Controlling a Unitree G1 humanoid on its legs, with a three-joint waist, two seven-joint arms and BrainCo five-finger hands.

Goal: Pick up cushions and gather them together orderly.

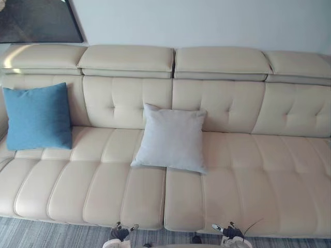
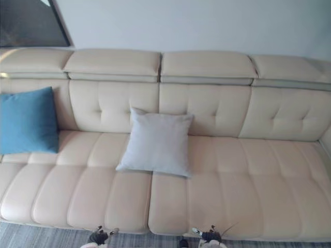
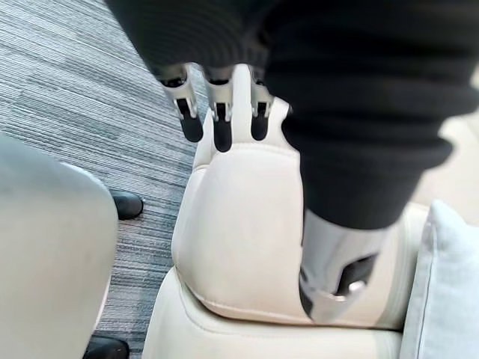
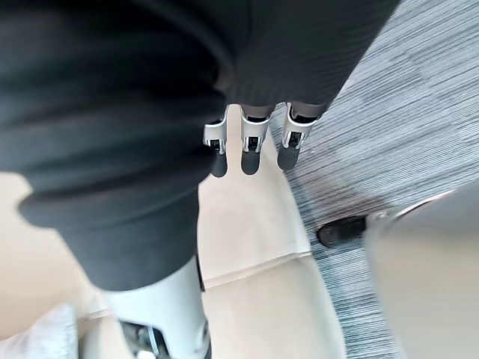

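A light grey cushion (image 1: 171,138) leans against the backrest at the middle of the cream sofa (image 1: 248,170). A blue cushion (image 1: 37,116) stands upright against the backrest at the sofa's left end. My left hand (image 3: 218,112) hangs low over the sofa's front edge, fingers straight and holding nothing; the grey cushion's edge (image 3: 445,292) shows beside it. My right hand (image 4: 251,142) is held the same way over the front edge, open and empty. Both hands' fingertips peek in at the bottom of the head views, left (image 1: 121,232) and right (image 1: 227,231).
Grey striped carpet (image 1: 46,235) runs along the sofa's front. A dark framed panel (image 1: 36,20) hangs on the wall at the upper left. The right half of the sofa seat (image 1: 269,181) is bare.
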